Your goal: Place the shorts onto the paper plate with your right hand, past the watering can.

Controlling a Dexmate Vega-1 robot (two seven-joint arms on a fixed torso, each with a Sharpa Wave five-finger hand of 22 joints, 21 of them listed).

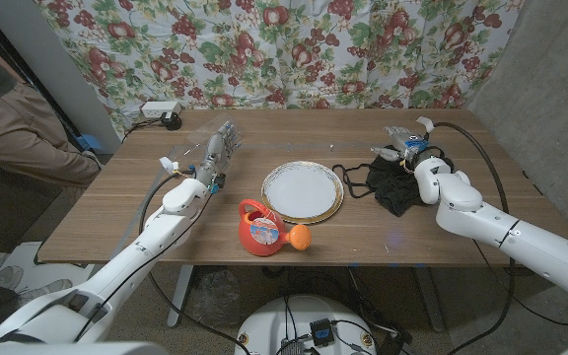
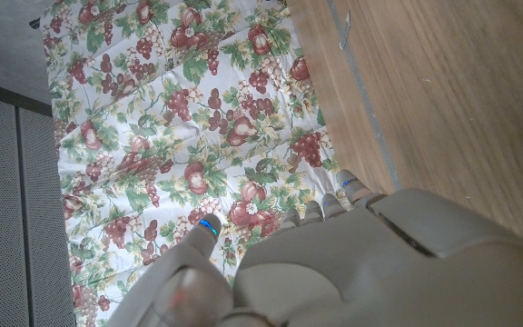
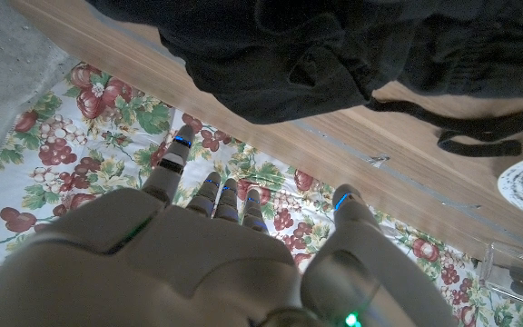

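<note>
Your right hand's fingers reach out straight and apart, grasping nothing; the right hand hovers at the far edge of the shorts. The shorts lie crumpled on the bench at your right, their long axis running roughly from the far side toward the near edge, with the drawstring trailing toward the paper plate. The plate sits mid-bench, just beside the cord but apart from the cloth. The red watering can stands in front of the plate, its orange spout end pointing right. Your left hand is well apart on the far left of the bench, fingers extended and released, holding nothing.
</note>
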